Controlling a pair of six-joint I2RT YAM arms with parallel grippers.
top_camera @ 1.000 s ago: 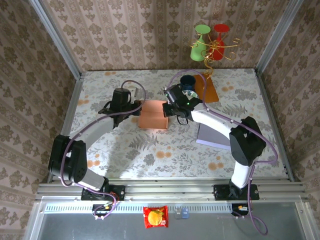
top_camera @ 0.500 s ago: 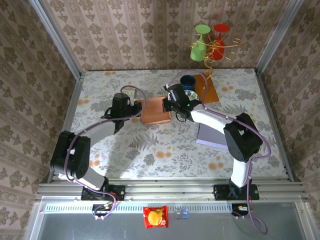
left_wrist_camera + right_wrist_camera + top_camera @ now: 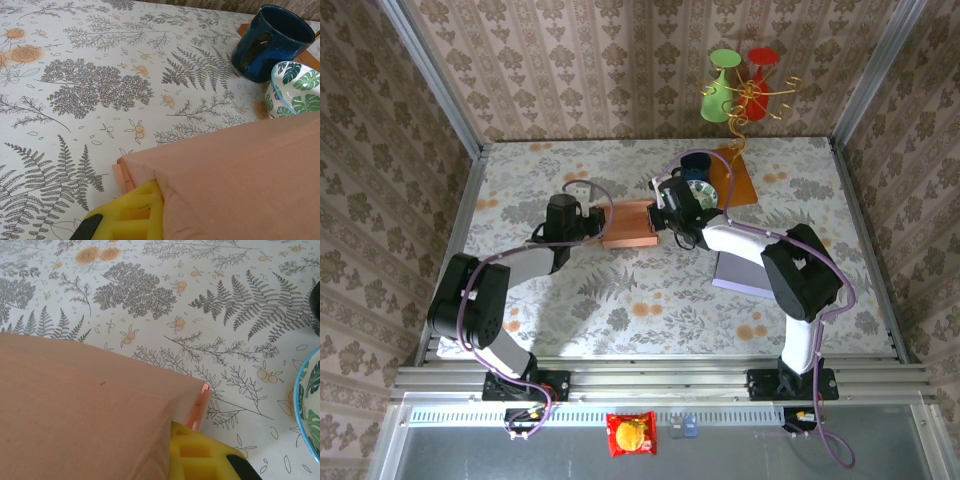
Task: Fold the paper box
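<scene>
Paper box [image 3: 628,224], left end effector [image 3: 599,226] clamped on one edge, right end effector [image 3: 659,219] (likewise) opposite

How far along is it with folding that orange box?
Partly done, it seems. The paper box already shows creased, layered edges in the left wrist view. In hand: the left end effector and the right end effector are each clamped on an opposite side of it. Left to do: finish the folds and let go. I can't tell how many folds remain.
</scene>
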